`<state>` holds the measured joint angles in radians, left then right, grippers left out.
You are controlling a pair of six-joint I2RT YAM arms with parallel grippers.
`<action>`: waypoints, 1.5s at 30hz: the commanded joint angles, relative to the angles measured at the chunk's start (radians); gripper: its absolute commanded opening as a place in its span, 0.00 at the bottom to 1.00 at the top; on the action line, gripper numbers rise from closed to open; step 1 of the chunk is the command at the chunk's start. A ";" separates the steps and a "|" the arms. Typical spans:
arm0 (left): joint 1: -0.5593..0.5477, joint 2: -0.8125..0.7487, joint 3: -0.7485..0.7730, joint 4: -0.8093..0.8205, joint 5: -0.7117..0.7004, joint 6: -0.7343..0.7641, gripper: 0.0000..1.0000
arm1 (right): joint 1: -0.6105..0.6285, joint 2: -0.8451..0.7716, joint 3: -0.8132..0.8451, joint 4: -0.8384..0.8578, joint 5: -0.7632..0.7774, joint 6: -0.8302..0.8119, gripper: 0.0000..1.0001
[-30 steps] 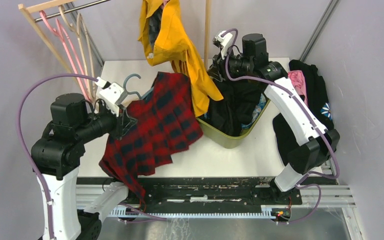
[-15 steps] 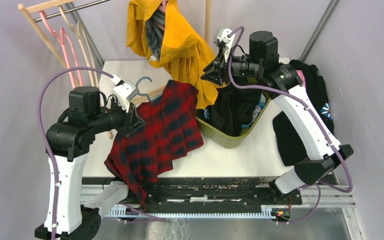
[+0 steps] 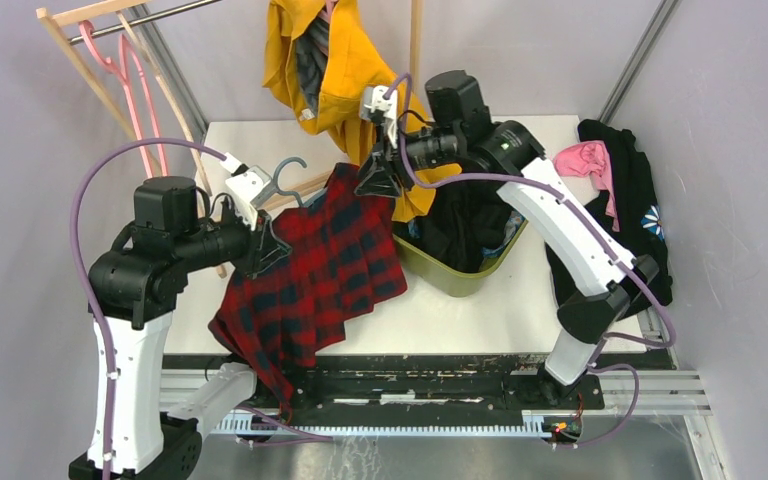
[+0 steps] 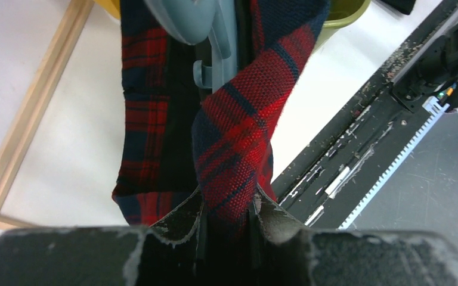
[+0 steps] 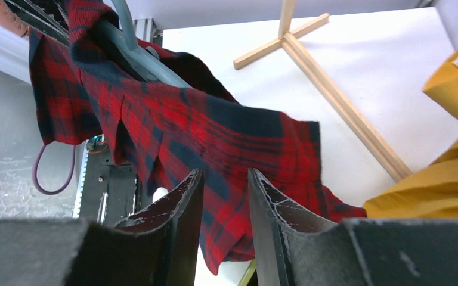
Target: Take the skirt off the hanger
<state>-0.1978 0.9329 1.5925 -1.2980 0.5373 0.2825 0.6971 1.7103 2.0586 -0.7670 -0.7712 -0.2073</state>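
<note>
- The skirt (image 4: pixel 232 137) is pinched in the left gripper (image 4: pixel 228 199); the hanger (image 4: pixel 182 18) may be dragged along.
- The right gripper (image 5: pixel 225 176) is spread, empty; the skirt may be missed.

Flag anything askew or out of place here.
The skirt hangs crooked on its hanger, bunched in the left gripper, its lower corner trailing over the table edge. Black clothes lie inside the bin.
</note>
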 commanded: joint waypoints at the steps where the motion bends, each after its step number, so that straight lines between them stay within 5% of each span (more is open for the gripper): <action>1: -0.004 -0.003 0.066 0.096 0.152 0.013 0.03 | 0.049 0.042 0.096 -0.047 -0.031 -0.051 0.40; 20: -0.061 0.111 0.182 0.101 0.114 0.027 0.03 | 0.105 0.141 0.049 0.016 -0.103 -0.008 0.35; 22: -0.063 0.122 0.187 0.101 0.112 0.025 0.03 | 0.105 0.133 0.035 -0.054 -0.065 -0.075 0.26; 24: -0.065 0.128 0.190 0.101 0.106 0.024 0.03 | 0.099 0.118 0.011 -0.095 -0.023 -0.133 0.04; 31: -0.065 0.121 0.163 0.100 0.076 0.028 0.03 | 0.058 0.041 -0.054 -0.104 0.051 -0.174 0.01; 32: -0.065 0.118 0.160 0.100 0.072 0.029 0.03 | 0.047 0.028 -0.052 -0.103 0.070 -0.175 0.03; 34: -0.065 0.111 0.152 0.096 0.062 0.033 0.03 | 0.025 -0.004 -0.041 -0.111 0.120 -0.186 0.49; 36: -0.065 0.104 0.133 0.096 0.058 0.035 0.03 | 0.018 -0.044 -0.041 -0.119 0.176 -0.207 0.72; 40: -0.065 0.089 0.095 0.093 0.061 0.029 0.03 | 0.015 -0.108 -0.028 -0.124 0.247 -0.229 0.80; 42: -0.065 0.085 0.084 0.092 0.062 0.028 0.03 | 0.015 -0.126 -0.014 -0.107 0.253 -0.222 0.96; 45: -0.065 0.085 0.070 0.091 0.069 0.031 0.03 | 0.015 -0.143 -0.018 -0.057 0.248 -0.200 0.98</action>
<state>-0.2558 1.0382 1.6627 -1.2995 0.5373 0.2825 0.7067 1.6070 2.0094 -0.9039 -0.5579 -0.4118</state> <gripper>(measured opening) 0.252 0.974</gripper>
